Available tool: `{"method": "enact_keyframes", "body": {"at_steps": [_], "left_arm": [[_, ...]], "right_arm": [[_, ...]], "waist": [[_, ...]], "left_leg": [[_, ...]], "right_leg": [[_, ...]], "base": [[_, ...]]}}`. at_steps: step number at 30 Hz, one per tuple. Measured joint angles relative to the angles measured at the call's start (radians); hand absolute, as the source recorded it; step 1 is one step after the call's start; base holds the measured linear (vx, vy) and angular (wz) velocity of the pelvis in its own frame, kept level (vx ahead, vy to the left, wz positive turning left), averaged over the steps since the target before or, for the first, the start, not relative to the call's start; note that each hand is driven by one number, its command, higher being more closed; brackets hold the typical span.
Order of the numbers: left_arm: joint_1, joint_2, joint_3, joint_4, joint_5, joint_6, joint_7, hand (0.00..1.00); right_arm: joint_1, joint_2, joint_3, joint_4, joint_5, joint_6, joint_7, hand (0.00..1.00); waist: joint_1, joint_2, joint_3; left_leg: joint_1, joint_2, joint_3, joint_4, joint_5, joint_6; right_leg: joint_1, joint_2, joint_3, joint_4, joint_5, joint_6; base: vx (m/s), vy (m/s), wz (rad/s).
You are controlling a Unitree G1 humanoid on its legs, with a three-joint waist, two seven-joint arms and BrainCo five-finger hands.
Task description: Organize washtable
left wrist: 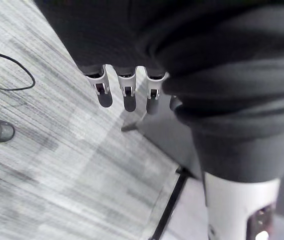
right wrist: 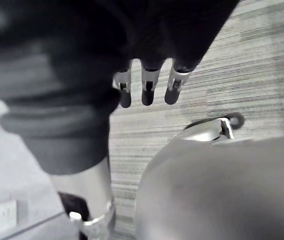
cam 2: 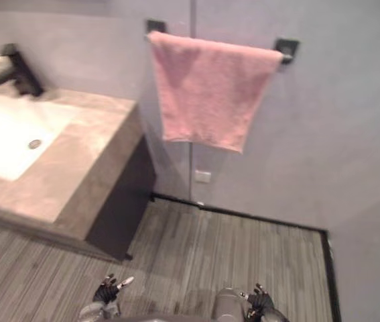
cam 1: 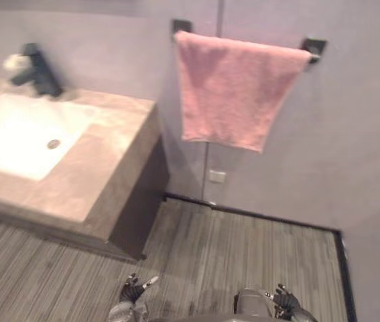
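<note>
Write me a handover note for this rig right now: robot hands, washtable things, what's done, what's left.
Hands: left robot hand open and empty, low near the floor; right robot hand open and empty, also low.
Things: pink towel hangs draped over the wall rail, to the right of the washtable. A whitish thing sits by the black faucet behind the white basin; it is too blurred to identify.
Done: towel appears hung.
Left: probably check that whitish thing.
</note>
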Motion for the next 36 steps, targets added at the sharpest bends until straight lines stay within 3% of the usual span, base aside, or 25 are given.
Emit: {"method": "enact_keyframes", "body": {"at_steps": [1,2,3,5,6,8,9,11,14,17,19,20,21,22,24,26,28,29,30,31,32,33,34,36], "left_arm": [[0.007,-0.001,0.008,-0.001,0.001,-0.001,0.0,0.0],[0.033,-0.013,0.035,0.002,0.01,0.001,0.0,0.0],[0.066,-0.031,0.068,-0.003,0.003,0.003,-0.001,0.0],[0.07,-0.026,0.087,-0.009,0.011,-0.001,0.0,0.0],[0.065,-0.028,0.09,-0.003,0.017,0.004,0.0,0.0],[0.066,-0.028,0.101,-0.002,0.017,0.002,-0.001,0.0],[0.062,-0.028,0.122,-0.001,0.016,0.003,0.0,0.0],[0.06,-0.045,0.198,0.003,0.016,0.011,0.001,0.0],[0.061,-0.04,0.253,0.001,0.016,0.02,0.001,0.0],[0.069,-0.05,0.3,-0.001,0.007,0.023,0.003,0.0],[0.083,-0.054,0.311,0.001,-0.004,0.025,0.004,0.0],[0.083,-0.062,0.322,0.0,-0.006,0.025,0.004,0.0],[0.089,-0.06,0.323,0.003,-0.015,0.024,0.006,0.0],[0.087,-0.032,0.319,0.012,-0.023,0.024,0.006,0.0],[0.091,-0.019,0.309,0.017,-0.024,0.027,0.008,0.0],[0.081,-0.011,0.262,0.019,-0.023,0.028,0.009,0.0],[0.058,-0.011,0.212,0.019,-0.02,0.029,0.019,0.0],[0.058,-0.017,0.204,0.019,-0.02,0.028,0.021,0.0],[0.066,-0.032,0.187,0.025,-0.02,0.029,0.024,0.0],[0.073,-0.036,0.181,0.028,-0.02,0.029,0.025,0.0],[0.089,-0.034,0.179,0.032,-0.014,0.03,0.023,0.0],[0.098,-0.023,0.186,0.032,-0.001,0.029,0.024,0.0],[0.1,-0.019,0.187,0.032,0.0,0.029,0.023,0.0],[0.095,-0.005,0.188,0.033,0.022,0.031,0.021,0.0]], "right_arm": [[0.005,0.003,0.0,0.001,0.006,0.0,0.0,0.0],[0.004,0.006,0.0,0.003,0.019,-0.004,0.0,0.0],[0.001,0.01,0.001,0.011,0.025,-0.011,0.002,0.0],[-0.008,0.026,0.007,0.025,0.027,-0.022,0.001,0.0],[-0.01,0.016,0.02,0.027,0.027,-0.024,0.0,0.0],[-0.009,0.007,0.022,0.017,0.034,-0.026,-0.004,0.0],[-0.003,0.001,0.022,0.017,0.032,-0.026,-0.004,0.0],[0.0,0.005,0.018,0.014,0.03,-0.028,-0.005,0.0],[0.01,0.012,0.018,0.012,0.023,-0.028,-0.006,0.0],[0.024,0.016,-0.021,0.011,0.022,-0.027,-0.005,0.0],[0.024,0.02,-0.069,0.011,0.023,-0.028,-0.005,0.0],[0.021,0.016,-0.09,0.02,0.022,-0.027,-0.005,0.0],[0.01,0.027,-0.097,0.057,0.023,-0.022,-0.002,0.0],[-0.002,0.045,-0.101,0.1,0.025,-0.017,-0.003,0.0],[-0.001,0.042,-0.107,0.106,0.024,-0.016,-0.006,0.0],[-0.016,0.04,-0.118,0.096,0.024,-0.017,-0.007,0.0],[-0.011,0.043,-0.115,0.051,0.023,-0.021,-0.01,0.0],[-0.006,0.041,-0.115,0.034,0.023,-0.025,-0.012,0.0],[-0.003,0.032,-0.113,0.007,0.023,-0.023,-0.01,0.0],[-0.004,0.03,-0.109,-0.001,0.023,-0.023,-0.009,0.0],[0.003,0.04,-0.088,-0.013,0.024,-0.026,-0.003,0.0],[0.011,0.061,-0.074,-0.015,0.024,-0.032,-0.002,0.0],[0.015,0.071,-0.069,-0.015,0.025,-0.032,-0.002,0.0],[0.018,0.081,-0.054,-0.016,0.043,-0.032,-0.002,0.0]], "waist": [[0.004,-0.005,0.0],[0.024,-0.013,-0.011],[0.042,0.006,-0.025],[0.075,-0.001,-0.029],[0.083,0.015,-0.02],[0.081,0.019,-0.013],[0.077,0.016,-0.014],[0.081,0.012,-0.014],[0.078,-0.022,0.002],[0.082,-0.034,0.001],[0.079,-0.024,-0.002],[0.082,-0.01,-0.01],[0.07,-0.019,-0.023],[0.048,-0.053,-0.029],[0.048,-0.052,-0.033],[0.054,-0.032,-0.04],[0.053,0.009,-0.033],[0.055,0.017,-0.028],[0.057,0.031,-0.016],[0.057,0.032,-0.01],[0.051,0.024,-0.002],[0.052,0.0,-0.005],[0.051,-0.011,-0.008],[0.047,-0.036,-0.006]], "left_leg": [[-0.005,-0.008,-0.01,-0.006,0.002,0.004],[-0.024,-0.019,-0.034,-0.017,0.011,0.017],[-0.068,-0.008,-0.053,-0.023,0.025,0.013],[-0.137,-0.009,-0.089,-0.024,0.06,-0.006],[-0.169,-0.003,-0.128,-0.02,0.084,-0.016],[-0.234,0.0,-0.172,-0.014,0.143,-0.027],[-0.271,0.007,-0.175,-0.048,0.201,-0.044],[-0.322,0.083,0.039,0.073,0.16,0.018],[-0.32,0.144,0.174,0.223,0.104,0.075],[-0.282,0.251,0.176,0.308,0.09,0.072],[-0.26,0.303,0.176,0.29,0.063,0.033],[-0.257,0.282,0.178,0.265,0.035,0.0],[-0.259,0.235,0.161,0.181,-0.007,-0.043],[-0.273,0.176,0.141,0.152,0.014,-0.023],[-0.297,0.125,0.114,0.19,0.002,0.0],[-0.347,0.092,0.098,0.268,-0.034,0.029],[-0.382,0.055,0.071,0.356,-0.086,0.067],[-0.372,0.043,0.067,0.364,-0.096,0.078],[-0.323,0.024,0.067,0.356,-0.115,0.095],[-0.292,0.015,0.069,0.341,-0.118,0.101],[-0.236,0.007,0.077,0.299,-0.119,0.113],[-0.193,-0.003,0.079,0.257,-0.112,0.124],[-0.183,-0.004,0.08,0.243,-0.109,0.128],[-0.185,-0.017,0.073,0.215,-0.099,0.146]], "right_leg": [[0.009,-0.003,0.013,-0.014,-0.018,-0.004],[0.031,0.008,0.056,-0.067,-0.035,0.019],[0.047,0.025,0.082,-0.146,-0.047,0.017],[0.042,0.032,0.109,-0.221,-0.083,0.012],[0.034,0.047,0.098,-0.22,-0.085,0.013],[0.011,0.046,0.022,-0.2,-0.094,-0.007],[-0.001,0.027,-0.047,-0.196,-0.087,-0.042],[-0.008,0.0,-0.174,-0.198,-0.059,-0.064],[0.029,-0.059,-0.312,-0.198,-0.049,-0.072],[0.073,-0.12,-0.414,-0.228,-0.013,-0.024],[0.096,-0.15,-0.444,-0.283,0.039,0.022],[0.101,-0.149,-0.445,-0.307,0.056,0.037],[0.109,-0.144,-0.428,-0.379,0.079,0.064],[0.139,-0.145,-0.402,-0.461,0.096,0.052],[0.197,-0.145,-0.413,-0.543,0.165,0.012],[0.209,-0.179,-0.42,-0.559,0.2,0.021],[0.219,-0.226,-0.445,-0.499,0.212,0.026],[0.216,-0.241,-0.438,-0.457,0.208,0.005],[0.185,-0.261,-0.393,-0.334,0.186,-0.15],[0.152,-0.262,-0.342,-0.247,0.176,-0.179],[0.099,-0.223,-0.251,-0.081,0.089,-0.095],[0.063,-0.152,-0.216,0.014,0.013,-0.054],[0.045,-0.109,-0.206,0.034,-0.017,-0.046],[-0.051,0.055,-0.193,0.028,-0.083,-0.061]], "base": [[-0.15,-0.074,1.13],[-0.19,-0.046,0.65],[-0.23,-0.074,0.56],[-0.21,-0.177,0.56],[-0.27,-0.301,1.12],[-0.21,-0.231,1.4],[-0.22,-0.19,1.61],[-0.2,-0.17,1.54],[-0.13,-0.035,1.51],[-0.13,0.215,1.16],[-0.1,0.405,0.74],[-0.09,0.384,0.63],[-0.12,0.474,0.86],[-0.1,0.413,0.92],[-0.04,0.302,0.7],[-0.01,0.347,0.45],[-0.05,0.374,0.48],[-0.05,0.328,0.3],[-0.03,0.241,0.04],[-0.08,0.236,-0.02],[-0.07,0.159,-0.03],[-0.06,0.105,0.04],[0.01,0.003,0.07],[0.05,-0.061,0.1]]}}
